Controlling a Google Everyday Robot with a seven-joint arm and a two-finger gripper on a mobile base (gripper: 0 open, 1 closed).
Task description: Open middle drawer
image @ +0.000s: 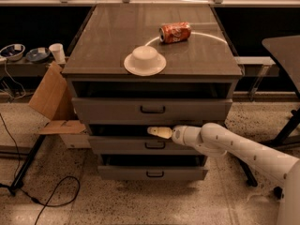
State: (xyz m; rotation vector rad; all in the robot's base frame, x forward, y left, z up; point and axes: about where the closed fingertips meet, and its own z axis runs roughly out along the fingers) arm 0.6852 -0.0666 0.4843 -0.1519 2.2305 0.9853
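The grey cabinet has three stacked drawers. The middle drawer (122,145) is the second one, a low grey front with a small black bar handle (154,146). My gripper (158,132) reaches in from the right on a white arm. Its pale tip sits at the top edge of the middle drawer's front, just above the handle, in the dark gap under the top drawer (108,109). The bottom drawer (126,173) sits below with its own black handle.
On the cabinet top stand an upturned white bowl on a plate (145,60) and a red soda can (175,32) lying on its side. A cardboard box (52,102) leans left of the cabinet. Cables lie on the floor at left. A dark table (286,46) stands at right.
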